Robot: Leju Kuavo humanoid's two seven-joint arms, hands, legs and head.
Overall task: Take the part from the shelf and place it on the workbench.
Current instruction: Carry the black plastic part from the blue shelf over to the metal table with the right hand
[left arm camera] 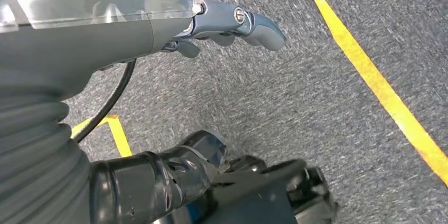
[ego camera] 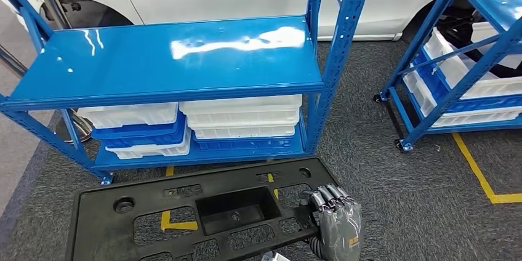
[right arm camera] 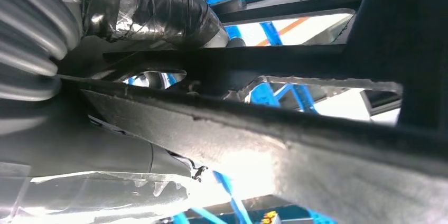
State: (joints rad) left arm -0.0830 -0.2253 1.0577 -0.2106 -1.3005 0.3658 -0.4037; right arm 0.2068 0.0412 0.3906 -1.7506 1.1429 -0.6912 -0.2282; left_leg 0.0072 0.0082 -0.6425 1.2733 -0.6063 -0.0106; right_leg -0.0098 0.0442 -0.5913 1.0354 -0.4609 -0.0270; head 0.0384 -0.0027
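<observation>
I have the large flat black plastic part with its rectangular cut-outs (ego camera: pixel 203 212) off the blue steel shelf (ego camera: pixel 166 58) and carried low in front of me, so I judge the lift done and the carry under way. My right hand (ego camera: pixel 335 224) is closed over the part's edge at about five o'clock in the head view, fingers curled on top; the right wrist view shows that same hand (right arm camera: pixel 142 12) wrapped round a rib of the part from beneath, which the head view cannot show. My left hand (left arm camera: pixel 232 26) hangs over the grey carpet floor (left arm camera: pixel 296 108) with its yellow tape lines (left arm camera: pixel 380 86), holding nothing, fingers loosely apart. No tabletop is visible, so next I need to turn away from the shelf, find it, and keep the one-handed load level. White and blue plastic trays (ego camera: pixel 240 119) sit on the lower shelf at about nine o'clock.
</observation>
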